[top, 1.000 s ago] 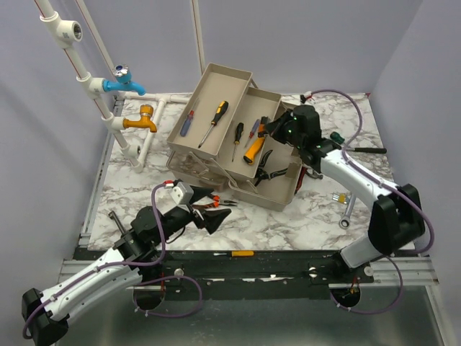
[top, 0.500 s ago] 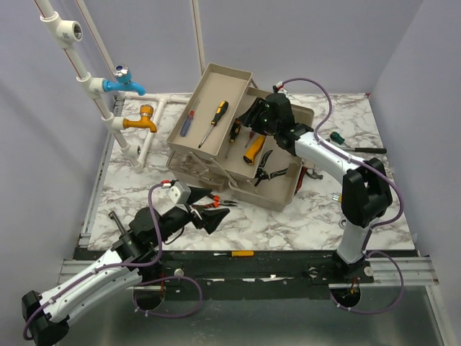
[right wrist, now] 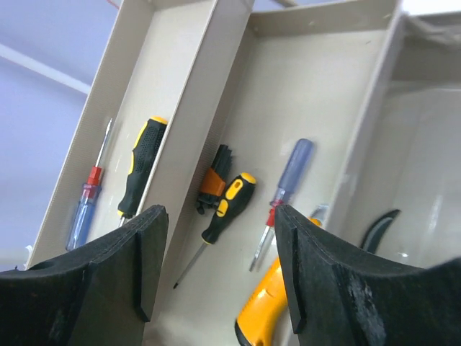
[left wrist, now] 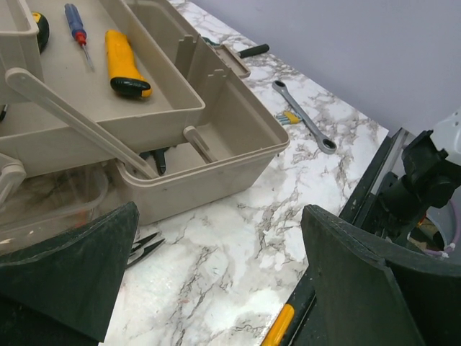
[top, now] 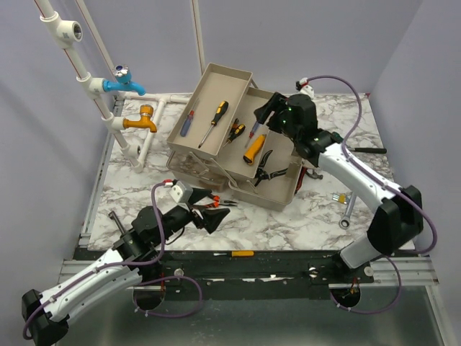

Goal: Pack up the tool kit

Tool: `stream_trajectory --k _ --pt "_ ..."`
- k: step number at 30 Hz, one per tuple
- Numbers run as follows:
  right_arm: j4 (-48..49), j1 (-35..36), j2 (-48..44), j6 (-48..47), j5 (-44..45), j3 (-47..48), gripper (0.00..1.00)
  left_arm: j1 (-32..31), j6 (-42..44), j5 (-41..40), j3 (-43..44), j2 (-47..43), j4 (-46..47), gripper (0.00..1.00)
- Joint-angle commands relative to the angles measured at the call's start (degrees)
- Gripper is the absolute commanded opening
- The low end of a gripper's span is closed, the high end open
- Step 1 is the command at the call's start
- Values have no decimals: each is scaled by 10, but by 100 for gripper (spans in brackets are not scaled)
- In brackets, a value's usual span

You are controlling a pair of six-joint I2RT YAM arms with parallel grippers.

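Note:
The beige toolbox (top: 276, 200) stands mid-table with its trays folded out. The top tray holds a blue-red screwdriver (top: 186, 119) and a black-yellow screwdriver (top: 215, 121). In the middle tray (right wrist: 328, 86) lie a small orange-black tool (right wrist: 212, 182), a black-yellow screwdriver (right wrist: 227, 209), a blue screwdriver (right wrist: 288, 173) and a yellow knife (top: 254, 148). Black pliers (top: 263, 167) rest in the bottom box. My right gripper (top: 265, 119) (right wrist: 220, 245) hovers open and empty over the middle tray. Near the front, my left gripper (top: 213, 218) (left wrist: 216, 267) is open over bare marble, beside needle-nose pliers (left wrist: 144, 249).
On the table right of the box lie a wrench (top: 348, 210), a green-handled screwdriver (top: 356, 146) and red-handled pliers (top: 313, 173). A yellow-handled tool (top: 241, 254) sits on the front rail. White pipes with a blue tap (top: 122, 83) and an orange tap (top: 140, 120) stand back left.
My right gripper reached over the middle tray, opened and left the small orange-black tool there, then drew back slightly to the right. The left arm stayed put.

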Motion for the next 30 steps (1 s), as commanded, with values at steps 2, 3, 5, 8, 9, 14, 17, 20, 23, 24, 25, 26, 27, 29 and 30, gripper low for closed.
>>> stream_trajectory --k 2,3,5,8,9,14,17,20,23,24,25,26,27,29,30 --pt "-47 -14 -93 -41 88 -54 67 -3 4 -2 18 31 21 99" --pt "-57 -16 -107 -47 102 -62 68 -4 8 0 22 36 22 99" --pt "-77 -19 -138 -55 131 -81 68 -3 16 3 29 47 25 99" --pt "-110 -25 -187 -61 175 -114 68 -3 27 6 34 57 33 99" --pt "-125 -30 -201 -59 194 -126 68 -3 30 7 34 58 38 99" --pt "-191 -45 -277 -37 266 -180 69 -4 49 17 34 71 62 99" --pt "-233 -57 -313 -21 295 -204 69 -3 57 32 27 84 87 99" --pt "-281 -75 -331 2 312 -225 69 -3 64 47 7 93 125 99" --pt "-332 -108 -330 42 310 -245 69 -3 75 56 -12 99 153 99" --pt "-347 -128 -327 59 299 -250 69 -3 78 59 -16 101 159 99" --pt "-359 -149 -324 70 281 -257 69 -3 80 59 -20 103 164 99" --pt "-367 -165 -322 85 264 -264 70 -3 80 60 -24 104 169 99" --pt "-373 -184 -321 97 247 -273 71 -3 80 63 -29 104 176 99" --pt "-381 -216 -314 118 220 -286 74 -3 78 69 -38 103 189 99" --pt "-384 -228 -309 125 212 -291 74 -4 76 73 -41 102 194 99"
